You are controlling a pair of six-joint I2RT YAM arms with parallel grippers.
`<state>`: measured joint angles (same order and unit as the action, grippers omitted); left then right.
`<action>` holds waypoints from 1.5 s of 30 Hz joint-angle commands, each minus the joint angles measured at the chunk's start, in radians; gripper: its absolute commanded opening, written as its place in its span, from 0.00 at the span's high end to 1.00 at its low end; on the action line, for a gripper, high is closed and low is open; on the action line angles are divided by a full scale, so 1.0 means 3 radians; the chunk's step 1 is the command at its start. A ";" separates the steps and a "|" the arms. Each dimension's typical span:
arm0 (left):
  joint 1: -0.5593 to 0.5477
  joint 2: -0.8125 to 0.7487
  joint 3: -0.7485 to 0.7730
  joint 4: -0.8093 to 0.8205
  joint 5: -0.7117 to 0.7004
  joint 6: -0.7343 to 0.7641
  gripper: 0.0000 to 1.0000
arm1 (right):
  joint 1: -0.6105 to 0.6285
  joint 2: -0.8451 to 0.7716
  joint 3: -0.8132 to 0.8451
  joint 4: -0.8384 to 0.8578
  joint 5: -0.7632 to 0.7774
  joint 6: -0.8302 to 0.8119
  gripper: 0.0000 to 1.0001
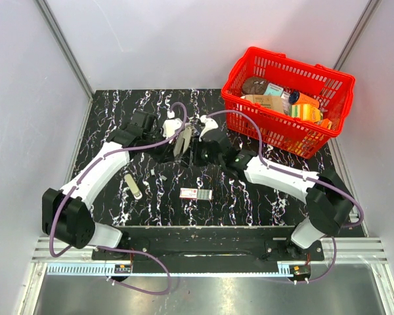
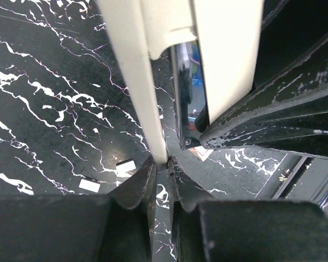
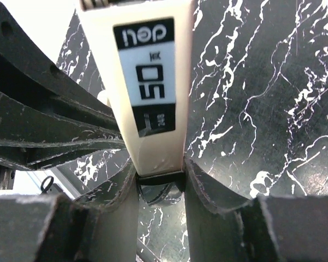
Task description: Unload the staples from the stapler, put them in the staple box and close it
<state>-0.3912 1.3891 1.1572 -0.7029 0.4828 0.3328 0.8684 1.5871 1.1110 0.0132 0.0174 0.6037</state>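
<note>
The stapler sits at the middle of the black marbled worktop, held up between the two arms where they meet. It is cream coloured and stands hinged open.

From the right wrist, the right fingers pinch the stapler's cream body from both sides. One finger presses each long side, just below a black and white label with the figure 50 on it. A dark part of the stapler shows in the gap under the body.

From the left wrist, the left fingers are pressed almost together, with only a thin slit between them. The end of a thin cream strip of the stapler comes down right to their tips. I cannot tell whether they nip that edge or only touch it. Beside that strip is a broader cream part, with a dark, shiny channel between the two.

Two small pale strips lie on the worktop near the left fingers. Nearer the arm bases lie a small box and, to its left, a flat pale bar. They are well apart from each other.

A red basket full of packets stands at the far right corner.
</note>
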 commanded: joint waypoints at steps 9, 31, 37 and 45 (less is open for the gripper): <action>0.0664 -0.0238 0.0192 -0.0520 0.0498 0.0031 0.41 | -0.0369 0.0441 0.0668 -0.0397 0.0688 -0.0458 1.00; 0.1488 -0.0897 -0.0145 -0.0960 -0.0351 0.0266 0.27 | -0.0456 0.1561 0.1681 -0.1113 0.0842 -0.0770 1.00; 0.1498 -0.1021 -0.0007 -0.1205 -0.0336 0.0271 0.23 | -0.0446 0.1613 0.1671 -0.1158 0.0694 -0.0693 0.90; 0.1590 -0.1087 0.0044 -0.1242 -0.0362 0.0169 0.03 | -0.0420 0.1301 0.1481 -0.1220 0.0801 -0.0514 0.41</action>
<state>0.0631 1.0943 1.1255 -1.0771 0.3927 0.4088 0.7361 2.0674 1.5620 -0.3496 0.2340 0.4141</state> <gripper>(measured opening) 0.953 0.528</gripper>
